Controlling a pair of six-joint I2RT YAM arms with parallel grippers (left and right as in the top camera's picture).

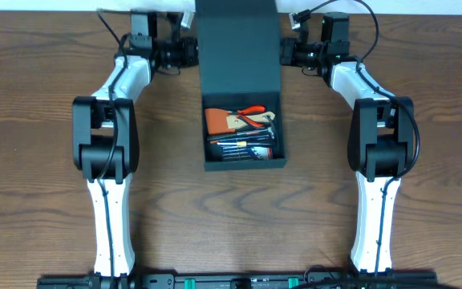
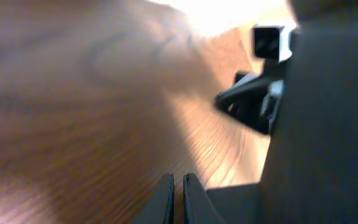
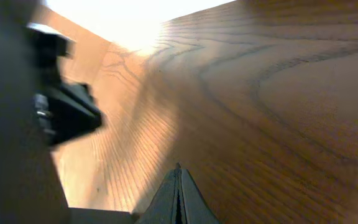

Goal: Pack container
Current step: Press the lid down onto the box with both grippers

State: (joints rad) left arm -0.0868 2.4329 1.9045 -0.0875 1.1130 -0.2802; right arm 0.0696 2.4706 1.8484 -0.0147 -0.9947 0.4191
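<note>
Left tool (image 2: 178,180) and right tool (image 3: 178,174), both clenched on nothing, flank the open lid (image 1: 239,48) of the filled container (image 1: 243,164) between them; uneven nudging could skid it across the counter (image 1: 319,201).

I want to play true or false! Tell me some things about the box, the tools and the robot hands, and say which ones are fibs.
1. The lid of the container is open. True.
2. The container is empty. False: tools lie inside it, among them orange-handled pliers.
3. The left gripper holds a tool. False: its fingers are together with nothing between them.
4. The right gripper is shut. True.
5. Both arms stand on the same side of the container. False: one arm is on each side, with the grippers next to the lid.
</note>
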